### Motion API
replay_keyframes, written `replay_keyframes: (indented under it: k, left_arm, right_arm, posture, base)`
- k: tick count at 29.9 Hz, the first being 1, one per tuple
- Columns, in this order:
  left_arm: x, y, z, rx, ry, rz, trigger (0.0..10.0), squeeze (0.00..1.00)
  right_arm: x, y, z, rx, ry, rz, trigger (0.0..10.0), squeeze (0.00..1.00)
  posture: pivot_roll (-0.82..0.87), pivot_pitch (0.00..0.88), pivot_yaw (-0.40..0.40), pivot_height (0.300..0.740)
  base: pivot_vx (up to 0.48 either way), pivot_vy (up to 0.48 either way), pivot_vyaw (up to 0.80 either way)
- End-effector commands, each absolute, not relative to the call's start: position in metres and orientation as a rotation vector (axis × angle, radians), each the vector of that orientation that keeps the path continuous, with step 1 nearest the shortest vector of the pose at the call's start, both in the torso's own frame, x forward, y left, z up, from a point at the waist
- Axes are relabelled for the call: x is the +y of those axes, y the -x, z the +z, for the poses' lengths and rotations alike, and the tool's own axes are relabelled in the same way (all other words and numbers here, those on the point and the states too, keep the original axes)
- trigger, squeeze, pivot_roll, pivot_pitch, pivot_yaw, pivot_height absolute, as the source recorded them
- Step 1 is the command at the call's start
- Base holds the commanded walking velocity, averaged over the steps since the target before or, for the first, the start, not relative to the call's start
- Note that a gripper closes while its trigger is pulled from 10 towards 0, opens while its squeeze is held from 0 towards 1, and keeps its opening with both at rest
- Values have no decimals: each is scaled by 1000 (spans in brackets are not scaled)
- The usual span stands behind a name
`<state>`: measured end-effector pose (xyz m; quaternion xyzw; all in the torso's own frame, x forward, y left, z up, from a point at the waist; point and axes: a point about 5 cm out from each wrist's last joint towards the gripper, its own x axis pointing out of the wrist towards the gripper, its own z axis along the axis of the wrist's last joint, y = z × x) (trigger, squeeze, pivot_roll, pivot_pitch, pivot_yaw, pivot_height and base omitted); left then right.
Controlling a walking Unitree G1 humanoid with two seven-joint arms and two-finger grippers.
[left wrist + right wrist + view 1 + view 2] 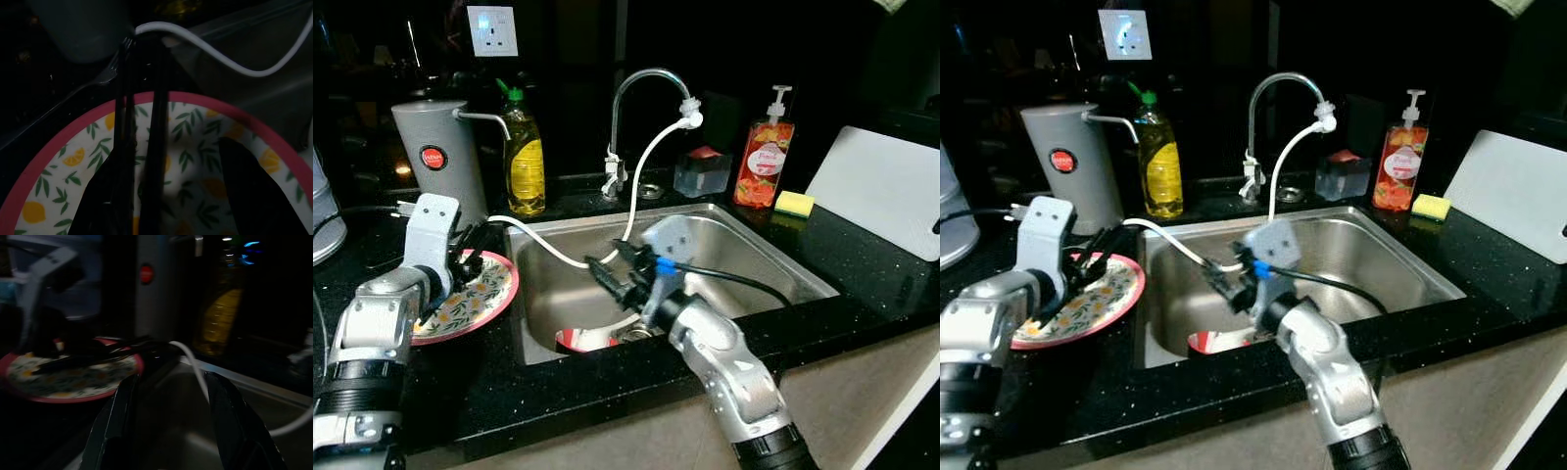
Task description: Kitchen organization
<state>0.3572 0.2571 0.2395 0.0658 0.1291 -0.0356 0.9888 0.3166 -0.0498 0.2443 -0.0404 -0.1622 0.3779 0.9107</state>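
A lemon-patterned, pink-rimmed plate (484,294) lies flat on the counter just beside the sink.

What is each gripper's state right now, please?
Left gripper: over the lemon-patterned plate, open around dark utensils, not gripping them.
Right gripper: open over the sink, holding nothing.

Red dish (582,340) half behind sink wall, white board (886,201) cut off

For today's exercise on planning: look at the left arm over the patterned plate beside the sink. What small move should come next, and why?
Probably close the left end effector slightly, gripping the black utensils between its open fingers before lifting them off the lemon-patterned plate. They lie across the plate beside the sink, where the right end effector hovers open.
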Motion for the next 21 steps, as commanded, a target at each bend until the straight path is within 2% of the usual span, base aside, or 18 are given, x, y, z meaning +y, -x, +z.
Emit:
replay_keyframes:
  k: [1, 6, 12, 21]
  left_arm:
    - [269, -359, 245, 255, -125, -35, 10000, 0]
    - [275, -362, 242, 274, -120, -30, 10000, 0]
    - [279, -366, 240, 285, -134, -26, 10000, 0]
    - [282, -370, 236, 297, -141, -22, 10000, 0]
  right_arm:
    - [-43, -316, 238, -273, 131, 846, 10000, 0]
    - [-46, -318, 227, -139, 166, 886, 10000, 0]
    - [-50, -321, 228, -92, 144, 905, 10000, 0]
    - [-51, -324, 231, -28, 16, 895, 10000, 0]
  posture:
    - [-50, 0, -8, 740]
    - [-57, 0, -15, 740]
    - [-60, 0, -15, 740]
    - [-61, 0, -16, 740]
  base:
    - [0, 0, 0]
    - [0, 0, 0]
    - [0, 0, 0]
    - [0, 0, 0]
